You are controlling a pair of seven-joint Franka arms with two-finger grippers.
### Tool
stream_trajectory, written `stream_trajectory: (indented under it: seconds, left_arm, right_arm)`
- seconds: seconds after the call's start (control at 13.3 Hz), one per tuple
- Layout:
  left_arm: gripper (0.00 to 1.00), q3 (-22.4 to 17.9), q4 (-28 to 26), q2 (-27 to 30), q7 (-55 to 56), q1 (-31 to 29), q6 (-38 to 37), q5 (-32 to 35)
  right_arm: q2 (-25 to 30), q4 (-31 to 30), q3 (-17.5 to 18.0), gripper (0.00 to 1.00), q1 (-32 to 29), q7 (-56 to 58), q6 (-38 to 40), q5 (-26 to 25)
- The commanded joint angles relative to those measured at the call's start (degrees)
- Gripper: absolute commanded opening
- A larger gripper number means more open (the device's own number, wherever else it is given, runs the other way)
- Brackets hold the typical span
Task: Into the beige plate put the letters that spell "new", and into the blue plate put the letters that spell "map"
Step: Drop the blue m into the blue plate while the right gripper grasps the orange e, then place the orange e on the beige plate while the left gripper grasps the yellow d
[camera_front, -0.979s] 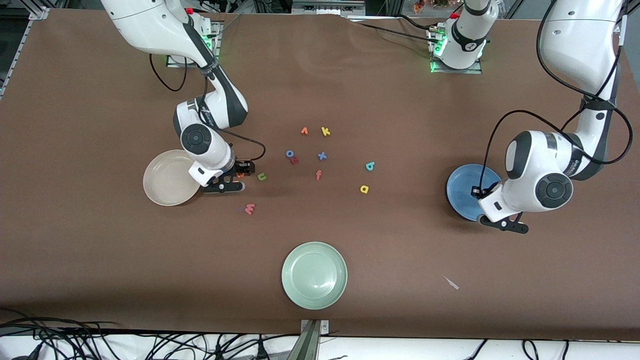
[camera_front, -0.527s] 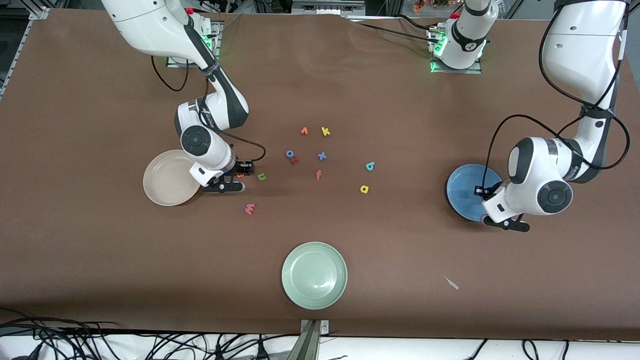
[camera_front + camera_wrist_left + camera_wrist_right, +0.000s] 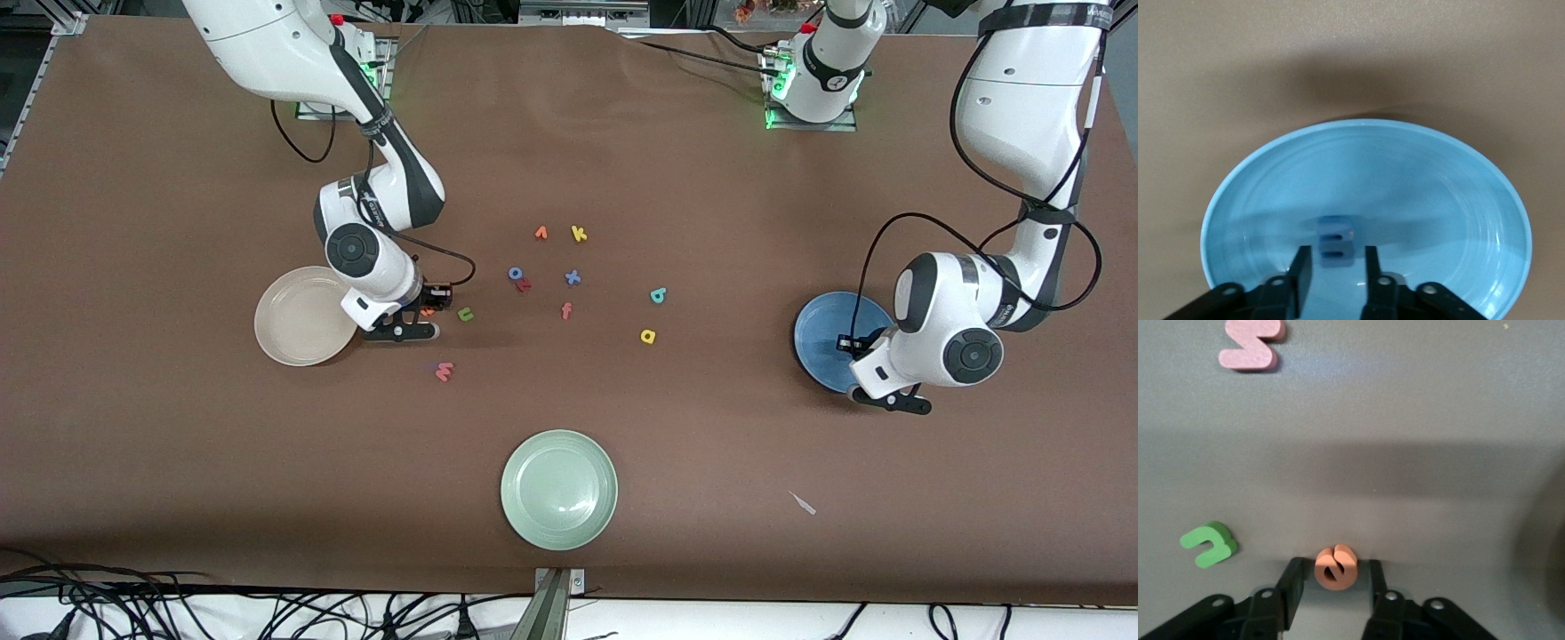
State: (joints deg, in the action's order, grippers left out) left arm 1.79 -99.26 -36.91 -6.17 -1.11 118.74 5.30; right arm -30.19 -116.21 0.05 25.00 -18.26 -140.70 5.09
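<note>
**Two Arms, Two Letters: "e" Bracketed, "m" Set in the Blue Plate**

Drawn in a little over the last second, the left arm's wrist now sits closer above the blue plate (image 3: 822,342), while the eleven letters lying on the bench (image 3: 711,178) have not shifted. The left gripper (image 3: 1336,252) hangs low over that plate, at the left arm's end of the bench. Its jaws are slightly parted with a thin gap on each side of the blue "m" (image 3: 1336,240), which stands on the plate's floor.

The right gripper (image 3: 1335,568) is down at the bench just beside the beige plate (image 3: 298,320), toward the right arm's end. Its jaws are narrowly open and bracket the orange "e" (image 3: 1336,567), which rests on the bench. The green "n" (image 3: 465,314) lies just beside it, and the pink "w" (image 3: 444,372) lies nearer the camera.

Mid-bench lie the teal "p" (image 3: 658,295) and, nearer the camera, the yellow "a" (image 3: 648,336). Six spare letters cluster between the arms: orange "v" (image 3: 540,233), yellow "k" (image 3: 579,234), blue "o" (image 3: 515,273), a red letter (image 3: 524,285) touching it, blue "x" (image 3: 573,277) and orange-red "f" (image 3: 566,310).

Three plates in all; the pale green plate (image 3: 558,489) lies nearest the camera.
</note>
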Motion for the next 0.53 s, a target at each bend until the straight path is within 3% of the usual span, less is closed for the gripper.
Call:
stream_trajectory:
  seconds: [0.0,0.23,0.45]
  left_arm:
    - [1.00,0.76,-0.32,1.22,0.28,-0.47,-0.17,1.73]
    - [1.00,2.24,0.73,4.73,0.36,0.75,-4.12,1.03]
    - [1.00,8.99,0.74,6.85,5.69,1.11,-4.84,0.94]
  right_arm:
    - [-0.31,0.11,0.39,0.43,-0.04,0.15,-0.71,0.97]
    - [-0.31,0.11,0.39,0.39,-0.13,0.07,-0.80,0.97]
    - [-0.31,0.29,0.39,0.35,-0.31,0.07,-0.80,0.97]
